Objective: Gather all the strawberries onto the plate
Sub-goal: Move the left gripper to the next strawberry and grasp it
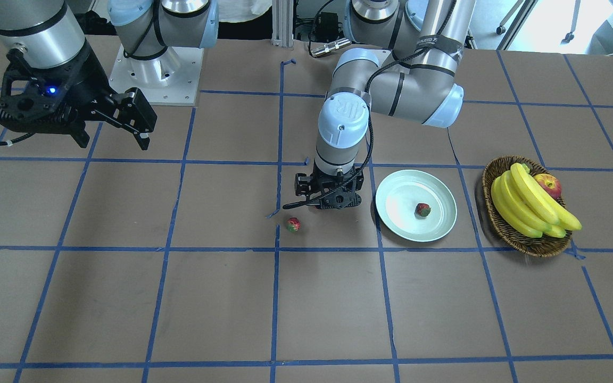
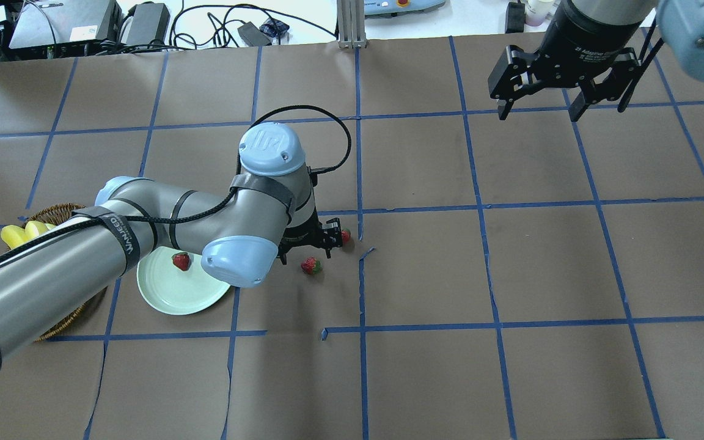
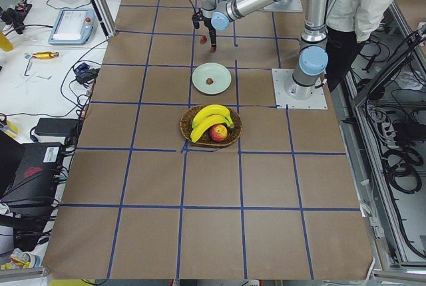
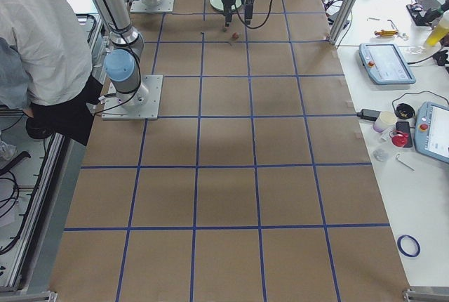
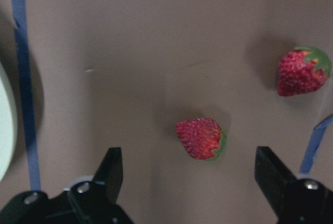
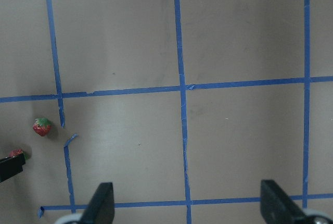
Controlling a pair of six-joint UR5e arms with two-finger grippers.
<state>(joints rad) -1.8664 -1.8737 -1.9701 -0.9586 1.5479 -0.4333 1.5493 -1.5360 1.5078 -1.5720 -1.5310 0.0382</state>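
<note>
One strawberry (image 2: 181, 261) on plate (image 2: 168, 294); my left gripper (image 5: 190, 166) gapes above second berry (image 5: 200, 138), third berry (image 5: 302, 73) at two o'clock; right gripper (image 2: 538, 114) agape.

Glossy plate (image 1: 397, 223), pitted strawberries (image 5: 200, 138), woven wicker basket (image 1: 535, 246), matt brown paper table (image 1: 338, 303)

3 strawberries (image 2: 311, 265), 1 plate (image 2: 175, 296), 1 basket (image 1: 499, 219)

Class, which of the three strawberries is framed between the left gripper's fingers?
The loose strawberry nearer the plate; the other loose one lies outside the left gripper, the third rests on the plate.
</note>
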